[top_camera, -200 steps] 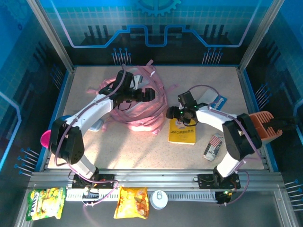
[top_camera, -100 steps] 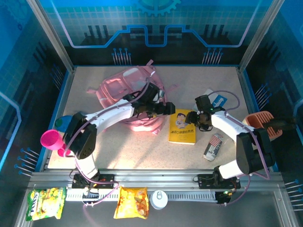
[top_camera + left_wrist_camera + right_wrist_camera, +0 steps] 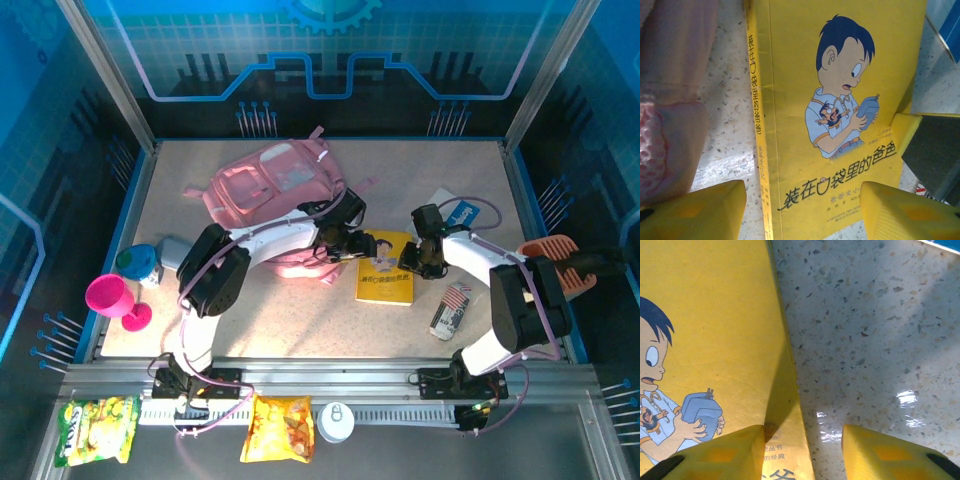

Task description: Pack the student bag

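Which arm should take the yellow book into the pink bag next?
Left, probably. The left arm has its jaws straddling the yellow book's spine edge, and the student bag lies just beside it. The right arm has its jaws straddling the far edge.

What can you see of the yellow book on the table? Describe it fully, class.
The yellow book is a closed paperback lying flat, cover up, on the speckled table, right of the pink student bag with a strip of table between. Its cover shows a cartoon boy in a blue shirt holding a grey-blue bag, with black Chinese lettering on cover and spine. The left gripper's fingers straddle its spine edge; the right gripper's fingers straddle the opposite edge.
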